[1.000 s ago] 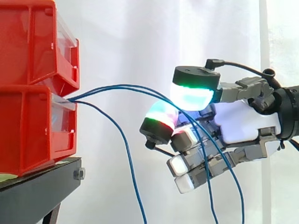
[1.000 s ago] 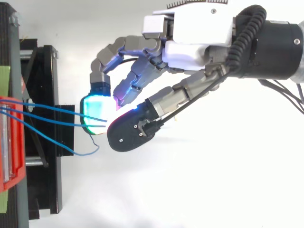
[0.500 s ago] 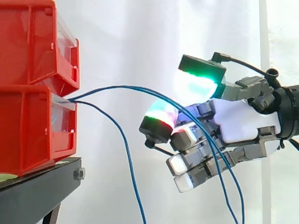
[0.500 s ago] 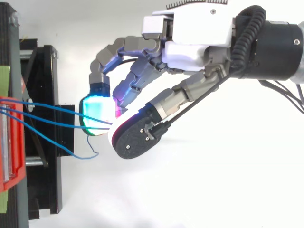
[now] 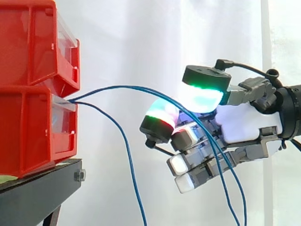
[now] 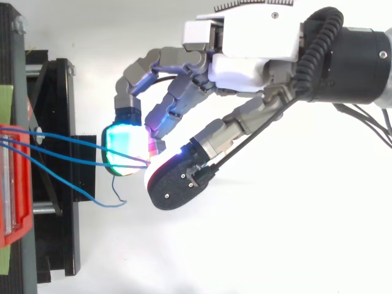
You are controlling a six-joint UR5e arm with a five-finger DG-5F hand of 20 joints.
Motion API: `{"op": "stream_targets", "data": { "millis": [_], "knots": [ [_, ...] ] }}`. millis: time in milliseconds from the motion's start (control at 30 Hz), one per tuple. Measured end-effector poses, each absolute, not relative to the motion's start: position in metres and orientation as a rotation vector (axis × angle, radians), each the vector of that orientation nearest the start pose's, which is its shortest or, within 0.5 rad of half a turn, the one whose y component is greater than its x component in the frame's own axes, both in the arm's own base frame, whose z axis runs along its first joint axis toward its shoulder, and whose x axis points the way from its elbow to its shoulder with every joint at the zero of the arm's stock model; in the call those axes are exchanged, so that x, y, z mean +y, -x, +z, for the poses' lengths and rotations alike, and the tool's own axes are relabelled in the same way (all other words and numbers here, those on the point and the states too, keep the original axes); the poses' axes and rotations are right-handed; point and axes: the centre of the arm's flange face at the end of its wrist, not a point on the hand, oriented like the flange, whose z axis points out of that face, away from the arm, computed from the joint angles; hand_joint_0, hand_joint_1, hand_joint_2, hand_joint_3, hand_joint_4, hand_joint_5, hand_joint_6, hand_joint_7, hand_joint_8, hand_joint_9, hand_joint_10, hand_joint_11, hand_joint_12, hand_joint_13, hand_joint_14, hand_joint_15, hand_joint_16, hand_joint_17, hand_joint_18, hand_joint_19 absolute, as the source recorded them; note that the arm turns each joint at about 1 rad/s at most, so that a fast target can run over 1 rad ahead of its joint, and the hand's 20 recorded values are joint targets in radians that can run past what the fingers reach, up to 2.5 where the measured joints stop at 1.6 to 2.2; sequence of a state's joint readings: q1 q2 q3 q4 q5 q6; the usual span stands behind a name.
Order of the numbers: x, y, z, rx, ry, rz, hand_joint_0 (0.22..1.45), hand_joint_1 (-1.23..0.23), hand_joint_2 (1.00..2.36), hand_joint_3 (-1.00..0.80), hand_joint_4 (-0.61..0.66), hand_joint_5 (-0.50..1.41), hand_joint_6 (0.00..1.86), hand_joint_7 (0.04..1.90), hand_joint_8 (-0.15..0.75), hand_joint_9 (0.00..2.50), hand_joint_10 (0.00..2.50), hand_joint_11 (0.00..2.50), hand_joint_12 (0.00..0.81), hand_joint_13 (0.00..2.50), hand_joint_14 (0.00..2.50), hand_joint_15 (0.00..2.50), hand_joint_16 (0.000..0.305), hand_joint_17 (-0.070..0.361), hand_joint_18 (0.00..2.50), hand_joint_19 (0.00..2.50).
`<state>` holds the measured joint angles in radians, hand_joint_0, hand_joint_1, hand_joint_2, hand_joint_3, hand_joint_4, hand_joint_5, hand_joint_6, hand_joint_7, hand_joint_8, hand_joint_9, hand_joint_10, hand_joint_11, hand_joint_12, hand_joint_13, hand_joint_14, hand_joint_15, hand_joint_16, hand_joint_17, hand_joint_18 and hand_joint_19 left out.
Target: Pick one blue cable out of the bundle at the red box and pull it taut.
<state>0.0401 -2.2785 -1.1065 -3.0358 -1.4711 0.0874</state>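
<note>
Several thin blue cables leave the front of the lower red box (image 5: 28, 132) at the left. Two of them (image 5: 127, 87) arc rightward, slack, into my hand (image 5: 244, 122) and run on down below it. They pass under the green-white thumb pad (image 5: 203, 96) and over the curled fingers, beside a green-and-red fingertip (image 5: 161, 115). The hand is shut on these two cables. From above, the two cables (image 6: 67, 150) end between the glowing finger pad (image 6: 125, 150) and the thumb. A third blue cable (image 5: 124, 141) hangs free, left of the hand.
A second red bin (image 5: 33, 42) is stacked on the lower one, both on a black stand (image 5: 37, 188). A white curtain hangs behind. The free cable's loose end (image 6: 116, 202) curls just left of the thumb.
The thumb lifted and tilted half a second ago, then came back down over the two cables, a little further right than before. The arm and the cables have barely shifted.
</note>
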Motion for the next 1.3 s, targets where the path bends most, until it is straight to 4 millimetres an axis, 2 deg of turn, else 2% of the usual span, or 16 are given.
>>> {"op": "stream_targets", "data": {
  "millis": [200,333,533,667,733,800,900,1133,1300],
  "knots": [
    [-0.1138,-0.7465,0.2780,1.220,-1.397,1.149,0.73,-0.99,1.01,-0.34,0.20,-0.22,0.91,0.95,0.342,0.84,0.02,1.02,0.351,0.78,0.02,0.49,0.053,0.119,0.63,0.33],
    [-0.1144,-0.7464,0.2783,1.219,-1.397,1.149,0.72,-1.03,1.00,-0.46,0.21,-0.22,0.91,0.96,0.339,0.82,0.02,1.01,0.348,0.77,0.02,0.49,0.053,0.120,0.63,0.31],
    [-0.1146,-0.7464,0.2783,1.219,-1.397,1.149,0.62,-1.06,1.00,-0.50,0.21,-0.22,0.90,0.95,0.338,0.81,0.01,1.01,0.346,0.77,0.02,0.50,0.054,0.121,0.62,0.33],
    [-0.1147,-0.7464,0.2787,1.219,-1.397,1.149,0.55,-1.02,1.00,-0.50,0.21,-0.22,0.90,0.93,0.353,0.84,0.02,1.02,0.355,0.78,0.02,0.50,0.055,0.124,0.63,0.36],
    [-0.1146,-0.7464,0.2788,1.219,-1.397,1.149,0.51,-0.95,1.00,-0.50,0.20,-0.20,0.89,0.96,0.364,0.89,0.02,1.02,0.365,0.80,0.02,0.50,0.057,0.127,0.64,0.38],
    [-0.1147,-0.7465,0.2787,1.219,-1.397,1.149,0.53,-0.89,1.00,-0.50,0.19,-0.19,0.88,0.98,0.360,0.92,0.02,1.03,0.363,0.81,0.02,0.51,0.055,0.125,0.64,0.40],
    [-0.1146,-0.7465,0.2787,1.219,-1.396,1.150,0.57,-0.88,1.00,-0.50,0.18,-0.19,0.88,1.01,0.352,0.92,0.02,1.04,0.357,0.81,0.02,0.51,0.054,0.121,0.63,0.41],
    [-0.1145,-0.7465,0.2788,1.219,-1.396,1.150,0.62,-0.88,1.01,-0.29,0.18,-0.19,0.90,1.05,0.351,0.95,0.02,1.04,0.352,0.82,0.02,0.52,0.053,0.119,0.63,0.41],
    [-0.1145,-0.7465,0.2789,1.219,-1.396,1.150,0.60,-0.86,1.02,-0.13,0.15,-0.18,0.92,1.10,0.354,0.97,0.02,1.08,0.355,0.83,0.02,0.52,0.054,0.120,0.65,0.42]
  ]
}}
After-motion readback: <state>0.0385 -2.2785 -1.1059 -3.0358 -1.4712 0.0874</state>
